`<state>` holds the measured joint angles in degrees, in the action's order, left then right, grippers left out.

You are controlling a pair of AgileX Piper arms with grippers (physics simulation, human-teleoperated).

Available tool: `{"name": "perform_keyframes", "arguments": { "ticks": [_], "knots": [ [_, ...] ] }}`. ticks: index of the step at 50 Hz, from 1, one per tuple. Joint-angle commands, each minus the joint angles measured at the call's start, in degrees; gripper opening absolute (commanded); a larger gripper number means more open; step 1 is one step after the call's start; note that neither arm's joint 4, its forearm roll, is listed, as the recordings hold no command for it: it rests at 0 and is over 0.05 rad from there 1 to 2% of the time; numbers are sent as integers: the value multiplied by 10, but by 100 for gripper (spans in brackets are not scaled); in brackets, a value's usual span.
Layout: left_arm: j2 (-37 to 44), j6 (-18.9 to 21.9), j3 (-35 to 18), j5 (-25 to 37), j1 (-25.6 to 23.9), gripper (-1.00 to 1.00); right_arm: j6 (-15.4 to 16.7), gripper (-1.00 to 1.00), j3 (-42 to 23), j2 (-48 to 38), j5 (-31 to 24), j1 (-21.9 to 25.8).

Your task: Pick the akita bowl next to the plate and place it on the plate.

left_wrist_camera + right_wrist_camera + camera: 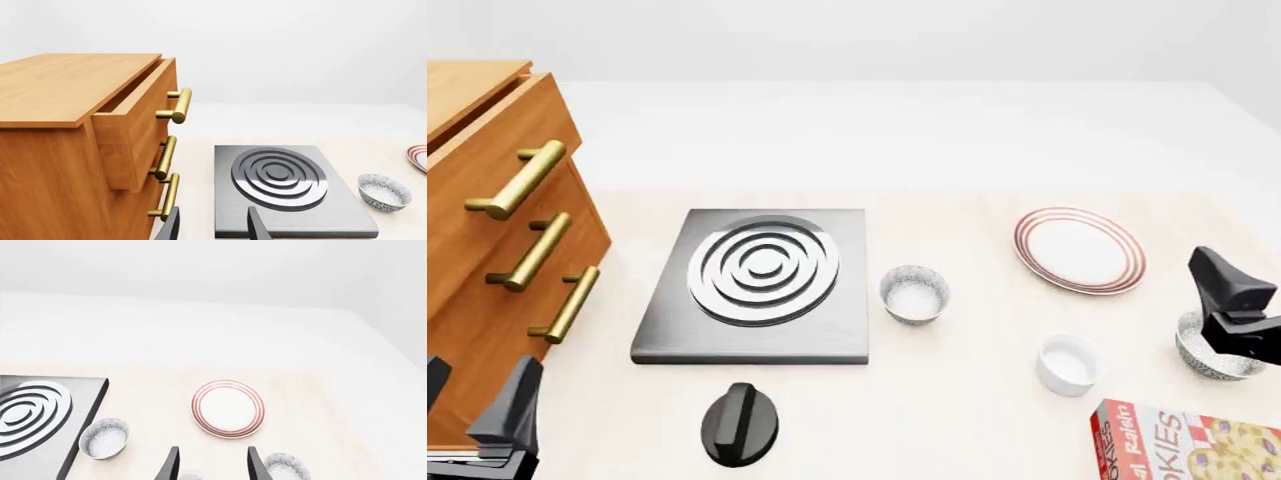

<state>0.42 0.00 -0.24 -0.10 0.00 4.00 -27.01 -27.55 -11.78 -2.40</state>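
Note:
Two alike akita bowls show. One akita bowl [914, 293] [103, 438] [383, 191] stands left of the plate [1080, 250] [228, 408], between it and the stove slab. Its twin [1212, 352] [285, 467] sits in front of the plate and to its right, partly hidden by my right gripper [1236, 300] [210, 462]. That gripper hangs open above the table with nothing between its fingers. My left gripper [481, 375] [213, 225] is open and empty at the near left, beside the cabinet.
A grey stove slab [754, 285] lies centre-left, with a black knob [741, 423] in front of it. A wooden cabinet [487, 230] with brass handles fills the left; its top drawer stands ajar. A white ramekin [1068, 365] and a cookie box [1188, 440] sit near right.

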Motion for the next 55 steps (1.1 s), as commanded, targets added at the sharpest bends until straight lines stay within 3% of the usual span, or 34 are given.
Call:
{"name": "perform_keyframes", "arguments": {
  "ticks": [1, 7, 9, 23, 29, 33, 55],
  "knots": [
    [0, 0, 0, 0, 0, 100, 12, 100, -61, -38, -52, -20],
    [0, 0, 0, 0, 0, 100, 11, 100, -77, -62, -56, -29],
    [0, 0, 0, 0, 0, 100, 17, 100, -111, -77, -81, -35],
    [0, 0, 0, 0, 0, 100, 48, 100, -101, -123, -78, -68],
    [0, 0, 0, 0, 0, 100, 34, 100, -110, -147, -83, -78],
    [0, 0, 0, 0, 0, 100, 33, 100, -77, -160, -50, -86],
    [0, 0, 0, 0, 0, 100, 53, 100, -77, -258, 11, -112]
  ]
}}
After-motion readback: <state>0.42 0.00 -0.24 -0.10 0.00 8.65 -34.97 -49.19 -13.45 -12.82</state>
